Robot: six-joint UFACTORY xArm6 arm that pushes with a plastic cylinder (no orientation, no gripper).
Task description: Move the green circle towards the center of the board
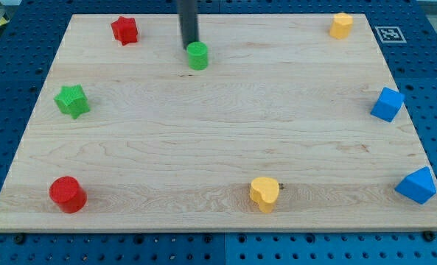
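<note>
1. Spanning nearly the whole view, the wooden bench carries eight small blocks set mostly around its rim.
2. Coming down from the view's top, my dark rod ends in my tip. This tool is a plain rod with no jaws, so it neither spreads nor pinches; the tip sits touching or just beside the green circle, at about 11 o'clock of it.
3. The green circle lies at 12 o'clock on the bench, slightly to the view's left, well apart from the centre.
4. The blue block of slanted shape sits at 4 o'clock; a second blue block, roughly cube-like, at 3 o'clock.
5. The red cylinder rests at 8 o'clock, the yellow heart near 6 o'clock.
6. The green star sits at 9 o'clock, the red star at 11 o'clock.
7. The yellow block, its shape unclear, stands at 1 o'clock.
</note>
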